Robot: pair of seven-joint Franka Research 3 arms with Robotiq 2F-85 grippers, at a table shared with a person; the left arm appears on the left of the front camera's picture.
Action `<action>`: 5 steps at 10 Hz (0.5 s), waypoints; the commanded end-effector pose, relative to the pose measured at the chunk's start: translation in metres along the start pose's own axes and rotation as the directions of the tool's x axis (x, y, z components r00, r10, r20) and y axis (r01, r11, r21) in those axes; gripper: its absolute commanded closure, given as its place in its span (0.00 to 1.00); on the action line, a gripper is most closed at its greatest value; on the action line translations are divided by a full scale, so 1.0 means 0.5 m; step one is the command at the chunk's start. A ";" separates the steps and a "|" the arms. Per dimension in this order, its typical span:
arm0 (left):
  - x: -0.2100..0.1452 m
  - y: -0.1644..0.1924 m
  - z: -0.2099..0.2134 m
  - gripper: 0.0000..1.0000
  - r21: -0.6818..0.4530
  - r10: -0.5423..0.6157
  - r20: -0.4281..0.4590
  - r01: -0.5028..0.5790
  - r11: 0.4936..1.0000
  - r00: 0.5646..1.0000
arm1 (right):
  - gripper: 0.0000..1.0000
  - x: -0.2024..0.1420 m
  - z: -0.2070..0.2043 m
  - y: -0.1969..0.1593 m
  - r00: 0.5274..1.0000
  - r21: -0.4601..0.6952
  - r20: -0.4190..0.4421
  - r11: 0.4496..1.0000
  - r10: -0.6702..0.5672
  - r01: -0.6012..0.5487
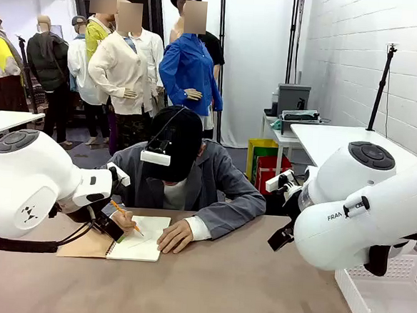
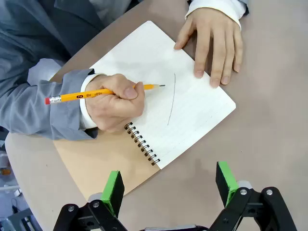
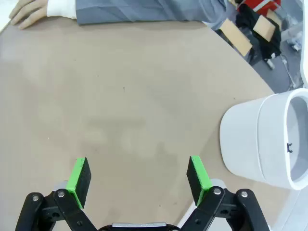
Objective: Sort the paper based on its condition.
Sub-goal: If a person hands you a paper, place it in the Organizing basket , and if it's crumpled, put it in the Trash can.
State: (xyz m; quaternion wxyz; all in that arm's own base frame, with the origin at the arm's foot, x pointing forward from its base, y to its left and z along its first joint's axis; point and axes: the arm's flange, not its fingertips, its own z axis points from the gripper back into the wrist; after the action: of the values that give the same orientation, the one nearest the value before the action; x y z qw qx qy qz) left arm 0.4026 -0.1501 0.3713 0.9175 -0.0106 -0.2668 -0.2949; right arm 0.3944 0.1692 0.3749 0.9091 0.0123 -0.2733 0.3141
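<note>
Two end effectors are seen above a brown desk (image 3: 144,96), and both are spread wide with nothing between their green pads (image 2: 114,185). The left end effector (image 2: 168,175) is held over the near corner of a spiral-bound notebook (image 2: 96,163), above bare desk surface and the edge of the tan cover. The right end effector (image 3: 139,168) is held over a bare stretch of desk, well apart from the notebook.

The paper (image 2: 192,96) is found as the top white sheet of the notebook. It is held by the wire coil (image 2: 142,144) along one edge and is laid flat on the desk in front of the person (image 1: 175,176). A single curved grey line (image 2: 171,101) is drawn on it.

A yellow pencil (image 2: 96,94) with a red eraser is gripped in the pencil hand (image 2: 113,106). Its tip is set just beside the upper end of the line; whether the tip touches the sheet cannot be told. The other hand (image 2: 214,43) is laid at the far corner of the sheet, with fingertips on the paper and the palm on the desk. The tan cover is folded out beside the sheet, under the wrist of the pencil hand.

In the front view the person, dressed in a grey jacket, is bent over the notebook at the far side of the desk. A white latticed basket (image 1: 356,299) is seen beside the desk's right edge.
</note>
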 end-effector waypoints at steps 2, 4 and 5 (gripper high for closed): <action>0.000 0.000 0.000 0.00 0.000 0.000 0.000 0.000 1.000 1.000 | 0.00 0.000 0.000 0.000 1.000 0.000 0.000 1.000 0.000 0.000; 0.000 0.000 0.000 0.00 0.000 0.000 0.000 0.000 1.000 1.000 | 0.00 0.000 0.000 0.000 1.000 0.000 0.000 1.000 0.000 0.000; 0.000 0.000 0.000 0.00 0.000 0.000 0.000 0.000 1.000 1.000 | 0.00 0.000 0.000 0.000 1.000 0.000 0.000 1.000 0.000 0.000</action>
State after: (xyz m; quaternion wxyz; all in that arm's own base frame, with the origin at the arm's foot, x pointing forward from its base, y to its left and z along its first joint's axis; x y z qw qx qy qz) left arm 0.4025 -0.1502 0.3713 0.9174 -0.0106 -0.2668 -0.2950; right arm 0.3944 0.1693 0.3749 0.9091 0.0122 -0.2733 0.3142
